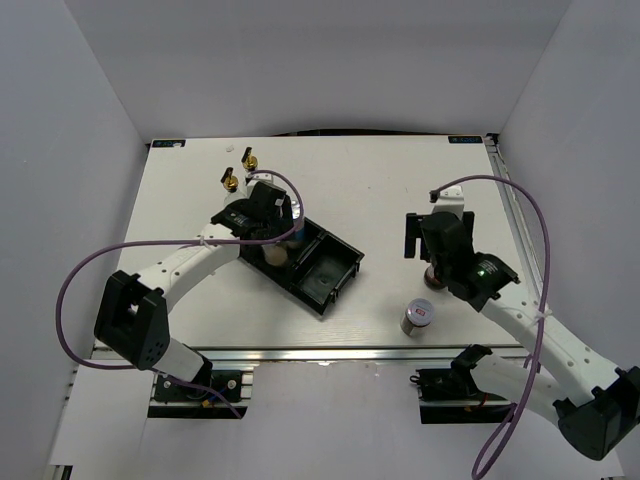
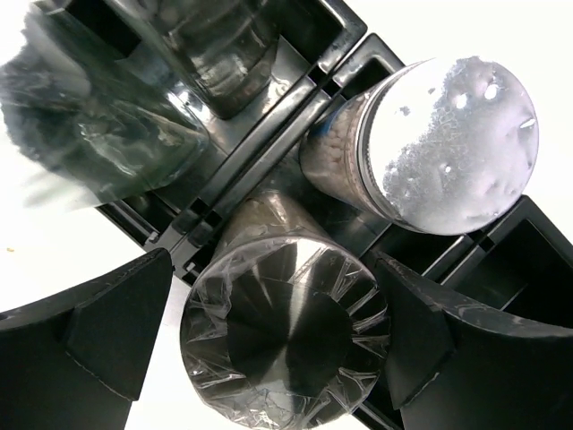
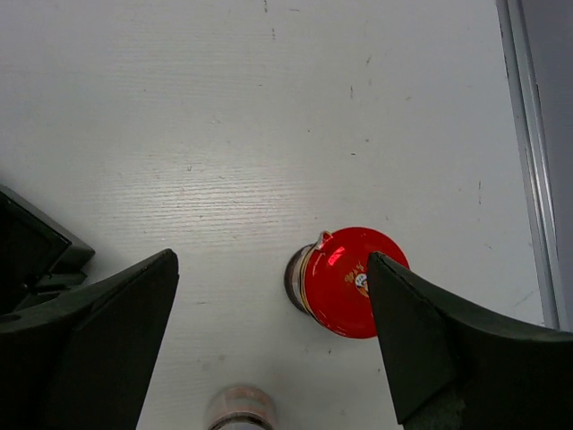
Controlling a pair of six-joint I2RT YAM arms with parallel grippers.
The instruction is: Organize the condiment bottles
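Observation:
My left gripper (image 1: 266,232) hangs open over the left end of the black tray (image 1: 347,258). In the left wrist view a jar with a plastic-wrapped silver lid (image 2: 285,345) stands between my open fingers (image 2: 107,331), at the tray's edge. A silver-lidded shaker jar (image 2: 452,134) stands in the tray beside it. Two clear bottles with gold caps (image 1: 229,180) (image 1: 249,160) stand in the tray's left compartment. My right gripper (image 1: 434,262) is open above the red-lidded jar (image 3: 345,279), which sits close to my right finger (image 3: 430,340). Another shaker jar (image 1: 417,317) stands on the table nearer the front.
The tray lies diagonally at mid-table, and its right compartment holds nothing. Its corner shows at the left of the right wrist view (image 3: 31,255). A metal rail (image 1: 515,215) runs along the table's right edge. White walls enclose the table.

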